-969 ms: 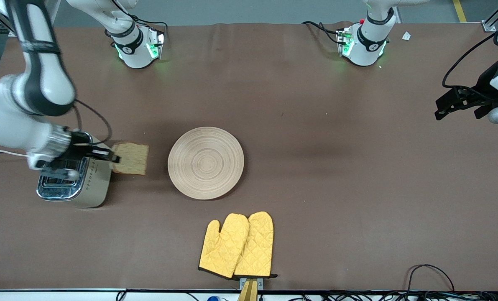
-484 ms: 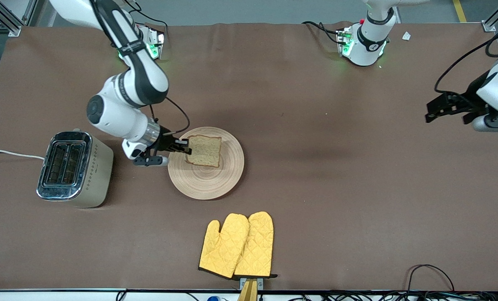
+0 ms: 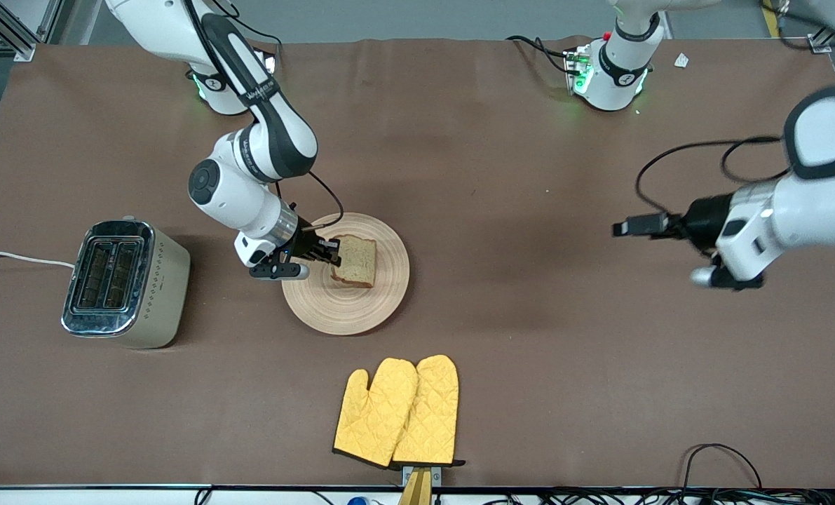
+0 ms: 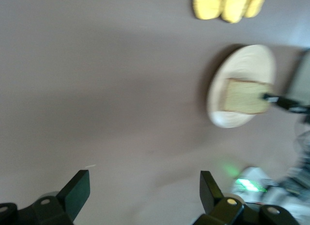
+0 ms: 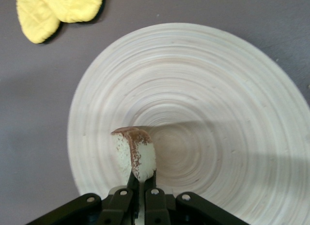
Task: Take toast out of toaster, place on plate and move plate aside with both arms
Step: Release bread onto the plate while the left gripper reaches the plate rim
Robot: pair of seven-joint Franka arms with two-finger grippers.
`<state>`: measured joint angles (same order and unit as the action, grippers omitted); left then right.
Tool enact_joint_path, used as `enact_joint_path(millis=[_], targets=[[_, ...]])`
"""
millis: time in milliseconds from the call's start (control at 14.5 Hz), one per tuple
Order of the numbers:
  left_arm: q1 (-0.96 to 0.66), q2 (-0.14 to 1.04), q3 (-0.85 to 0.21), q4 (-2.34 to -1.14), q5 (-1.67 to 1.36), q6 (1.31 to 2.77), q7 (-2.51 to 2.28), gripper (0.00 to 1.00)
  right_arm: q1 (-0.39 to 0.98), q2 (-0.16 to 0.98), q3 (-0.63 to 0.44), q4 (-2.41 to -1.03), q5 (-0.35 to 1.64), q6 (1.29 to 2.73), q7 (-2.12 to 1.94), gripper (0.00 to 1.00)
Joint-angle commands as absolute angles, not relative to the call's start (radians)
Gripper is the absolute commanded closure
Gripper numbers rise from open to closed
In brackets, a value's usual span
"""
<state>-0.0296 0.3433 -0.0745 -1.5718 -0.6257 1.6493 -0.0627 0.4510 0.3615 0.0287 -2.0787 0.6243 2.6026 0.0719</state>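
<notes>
The round wooden plate [image 3: 347, 308] lies mid-table. My right gripper [image 3: 329, 252] is shut on the toast [image 3: 355, 261] and holds it tilted on edge over the plate's middle. In the right wrist view the toast [image 5: 135, 155] shows edge-on between the fingers [image 5: 130, 198] of the gripper [image 5: 143, 179], above the plate [image 5: 203, 80]. My left gripper [image 3: 627, 228] is open and empty, over bare table toward the left arm's end. The left wrist view shows its gripper [image 4: 144, 193], the plate [image 4: 252, 60] and the toast [image 4: 244, 96] farther off.
A chrome two-slot toaster [image 3: 124, 284] stands toward the right arm's end, with a white cord trailing off the table. Two yellow oven mitts [image 3: 397, 412] lie nearer to the front camera than the plate, also in the wrist views [image 5: 53, 9] [image 4: 228, 3].
My right arm has carried the toast from beside the toaster to over the plate and tipped it more on edge. My left arm has swung in from the table's end toward the plate.
</notes>
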Motion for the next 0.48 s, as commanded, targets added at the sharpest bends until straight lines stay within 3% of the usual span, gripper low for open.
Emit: enact_joint_path(millis=[0,69,138,208,277,346,415], targets=[[-0.112,0.495,-0.095,-1.537,-0.751,1.795,-0.084,0.00,0.407,0.394,0.015,-2.091,0.637,2.626,-0.049,0.98],[-0.161,0.538,-0.103,-1.534,-0.776,1.866,-0.083,0.00,0.384,0.397,0.014,-2.092,0.637,2.623,-0.095,0.97],[-0.210,0.592,-0.107,-1.525,-0.816,1.922,-0.080,0.00,0.370,0.400,0.009,-2.097,0.637,2.623,-0.103,0.82],[-0.263,0.653,-0.109,-1.504,-0.883,1.974,-0.065,0.00,0.367,0.403,-0.009,-2.106,0.637,2.625,-0.100,0.41],[-0.317,0.707,-0.109,-1.487,-0.943,2.029,-0.049,0.01,0.365,0.411,-0.043,-2.108,0.637,2.623,-0.101,0.08],[-0.362,0.745,-0.109,-1.473,-0.978,2.086,-0.025,0.01,0.365,0.411,-0.060,-2.111,0.637,2.614,-0.103,0.00],[-0.409,0.791,-0.109,-1.456,-1.015,2.156,-0.008,0.01,0.365,0.404,-0.064,-2.120,0.635,2.609,-0.101,0.00]])
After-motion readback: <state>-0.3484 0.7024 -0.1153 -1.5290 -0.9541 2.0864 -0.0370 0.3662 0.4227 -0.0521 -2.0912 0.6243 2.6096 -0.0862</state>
